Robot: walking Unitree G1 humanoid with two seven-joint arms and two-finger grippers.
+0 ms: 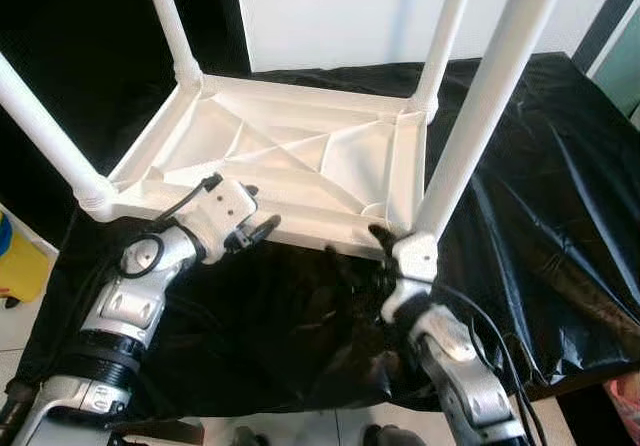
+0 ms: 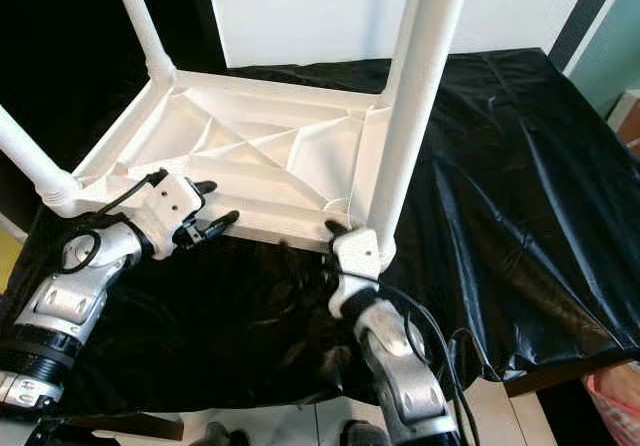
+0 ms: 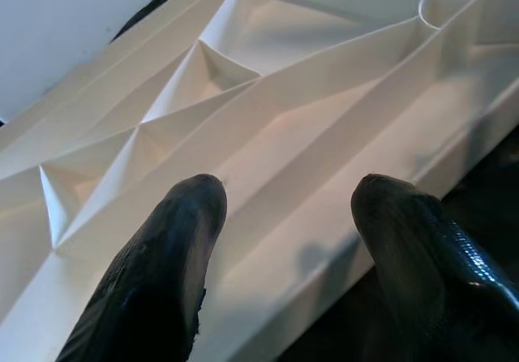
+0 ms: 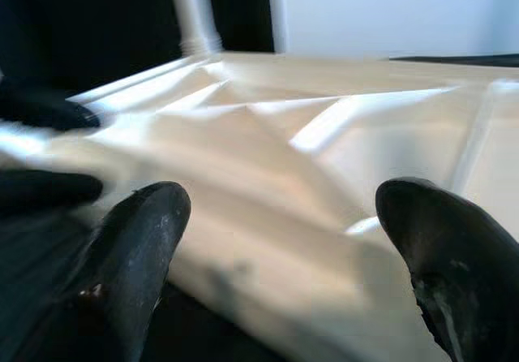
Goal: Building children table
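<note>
— across the middle of the frame, what do you have?
— i see the white plastic table [image 1: 300, 156] lying upside down on the black cloth [image 1: 540, 166], its ribbed underside up and four round legs [image 1: 490, 96] rising past the top edge.
— room along the edges?
— its near rim runs just above my grippers; crinkled glossy cloth lies bare at lower centre and across the right half.
— left gripper?
— my left gripper [image 1: 258, 228] sits at the near rim, left of centre, fingers [image 3: 162, 265] spread apart over the rim, holding nothing.
— right?
— my right gripper [image 2: 340, 241] is at the near right corner by the foot of the leg, fingers [image 4: 138, 240] wide apart, the rim between them, not clamped.
</note>
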